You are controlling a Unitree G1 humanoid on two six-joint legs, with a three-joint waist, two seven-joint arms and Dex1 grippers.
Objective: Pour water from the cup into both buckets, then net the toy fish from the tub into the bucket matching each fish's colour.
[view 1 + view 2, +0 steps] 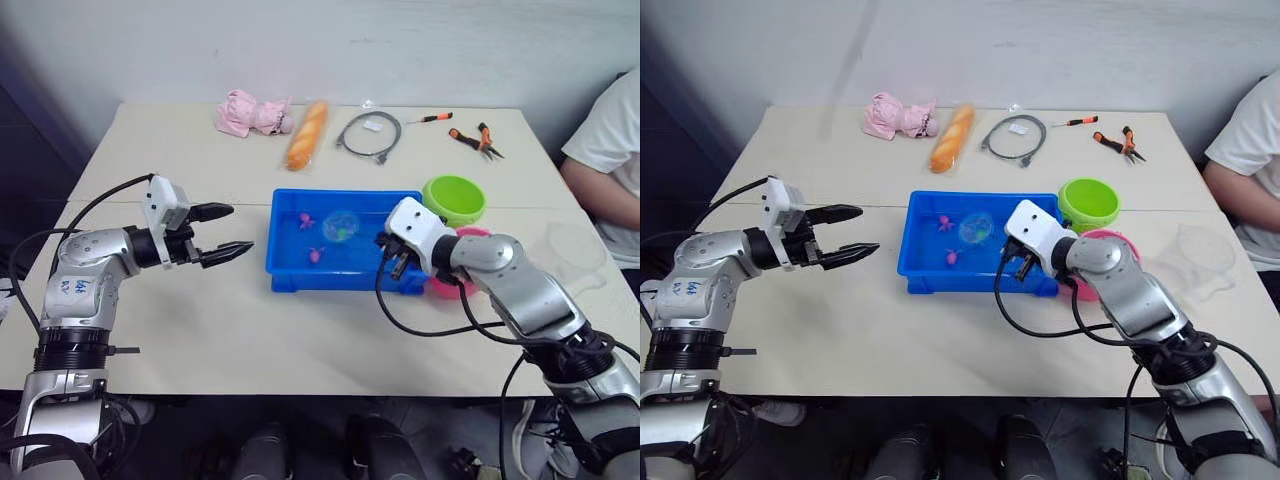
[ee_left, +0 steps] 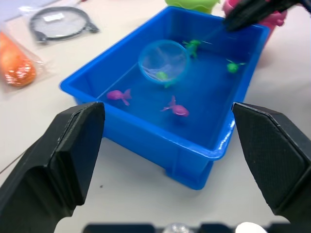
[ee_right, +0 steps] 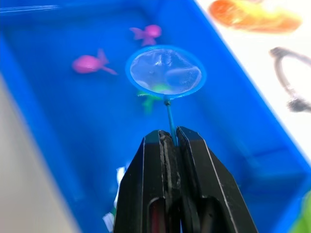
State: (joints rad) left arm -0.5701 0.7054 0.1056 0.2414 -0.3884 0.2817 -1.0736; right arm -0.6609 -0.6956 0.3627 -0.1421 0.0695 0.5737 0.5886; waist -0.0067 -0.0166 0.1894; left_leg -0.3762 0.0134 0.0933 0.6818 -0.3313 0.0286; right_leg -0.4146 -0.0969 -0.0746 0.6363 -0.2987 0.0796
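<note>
the tub [image 1: 345, 250] sits in the middle of the pale table [image 1: 250, 330], bright blue, shallow and rectangular, with water in it. the right gripper [image 3: 170, 138] reaches in over the tub's near right corner, its arm bent at the elbow and angled in from the right, and its two black fingers are pinched tight on the thin handle of the net [image 3: 165, 72]. the net's light blue hoop lies out in the middle of the tub, over a green fish [image 3: 148, 99] that shows through and just under the mesh. the left gripper [image 1: 222, 232] hangs above the table to the left of the tub, well apart from it, forearm level and pointing at the tub, its fingers spread wide with nothing between them.

just behind the tub's far right corner stands the lime green bucket [image 1: 454, 198], and the pink bucket [image 1: 1102, 262] is beside the tub's right end, mostly hidden by the right arm. the cup [image 1: 1198, 258], clear and faint, stands farther right near the table edge.

two pink fish [image 2: 119, 94] lie toward the tub's left half, and two more green fish [image 2: 233, 66] lie near its right end.
</note>
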